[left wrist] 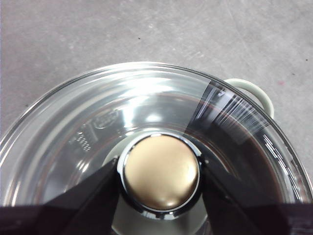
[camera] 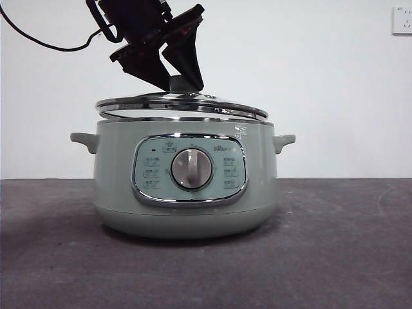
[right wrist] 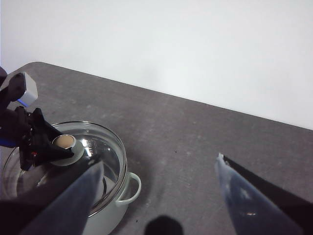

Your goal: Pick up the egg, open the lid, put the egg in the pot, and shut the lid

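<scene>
The pale green pot (camera: 187,199) stands in the middle of the table. The glass lid (camera: 183,103) lies over its rim, slightly tilted, with its left side a little higher. My left gripper (camera: 179,82) comes down from above and is shut on the lid's knob (left wrist: 160,171), one jaw on each side of it. The right wrist view shows that same gripper (right wrist: 44,147) on the lid (right wrist: 100,144). My right gripper (right wrist: 159,161) is open and empty, held high beside the pot. The egg shows in no view.
The dark grey table (camera: 341,244) stretches out around the pot. A pot side handle (left wrist: 254,93) sticks out past the lid's rim. A white wall stands behind, with a socket (camera: 402,19) at the top right.
</scene>
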Robot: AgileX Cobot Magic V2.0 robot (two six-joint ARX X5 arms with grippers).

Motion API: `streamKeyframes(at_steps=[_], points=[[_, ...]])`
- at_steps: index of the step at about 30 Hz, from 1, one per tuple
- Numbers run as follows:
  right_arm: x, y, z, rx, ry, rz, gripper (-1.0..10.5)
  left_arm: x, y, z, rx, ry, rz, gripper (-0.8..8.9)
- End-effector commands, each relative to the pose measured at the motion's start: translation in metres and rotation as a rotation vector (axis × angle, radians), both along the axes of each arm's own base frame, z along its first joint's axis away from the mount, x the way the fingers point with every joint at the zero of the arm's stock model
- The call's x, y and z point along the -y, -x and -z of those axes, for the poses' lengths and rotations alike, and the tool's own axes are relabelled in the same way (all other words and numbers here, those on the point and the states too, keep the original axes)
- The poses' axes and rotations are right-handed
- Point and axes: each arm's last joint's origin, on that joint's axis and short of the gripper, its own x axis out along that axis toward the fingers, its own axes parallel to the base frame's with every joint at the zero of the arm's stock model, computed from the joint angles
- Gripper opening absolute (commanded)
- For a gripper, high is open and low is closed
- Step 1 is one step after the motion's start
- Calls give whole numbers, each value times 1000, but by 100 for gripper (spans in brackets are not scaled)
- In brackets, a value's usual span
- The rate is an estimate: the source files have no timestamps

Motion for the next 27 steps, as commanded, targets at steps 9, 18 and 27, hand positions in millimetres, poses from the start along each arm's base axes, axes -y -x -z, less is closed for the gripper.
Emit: streamKeyframes(at_steps=[9,18,27], points=[[0,0,-1,3,-12,1,382,10,-4,9,-27,-9,24,-8],[0,0,-1,3,-11,1,382,9,-1,16,-77,-61,9,-8],[-2,-3,1,-6,-1,-2,382,8,2,19,-115,-84,9,235]])
